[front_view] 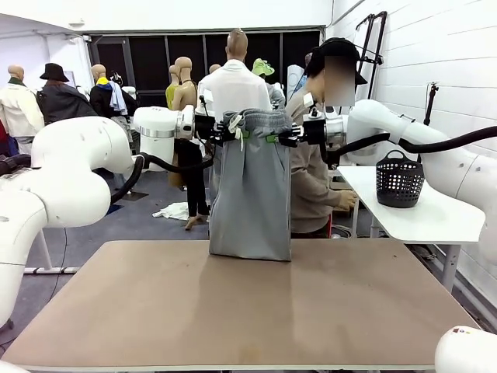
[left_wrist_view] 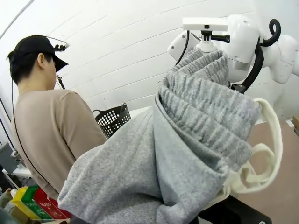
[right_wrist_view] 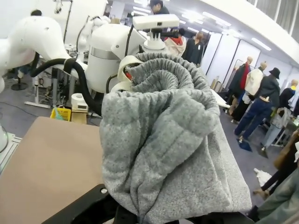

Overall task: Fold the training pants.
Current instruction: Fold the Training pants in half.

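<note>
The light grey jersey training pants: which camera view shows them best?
The front view: the light grey jersey training pants hang full-length from both grippers, hem touching the table. Both wrist views show just the bunched waistband close up.

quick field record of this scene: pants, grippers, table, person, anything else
pants: grey training pants hang by the waistband between both grippers, already doubled, lower edge touching the table
drawstring: white, dangling at the waistband's left end
left gripper: shut on the waistband's left end
right gripper: shut on the waistband's right end
table: brown top, pants at its far edge
person: behind the pants, turned toward the side table
other: black basket on the white side table
</note>
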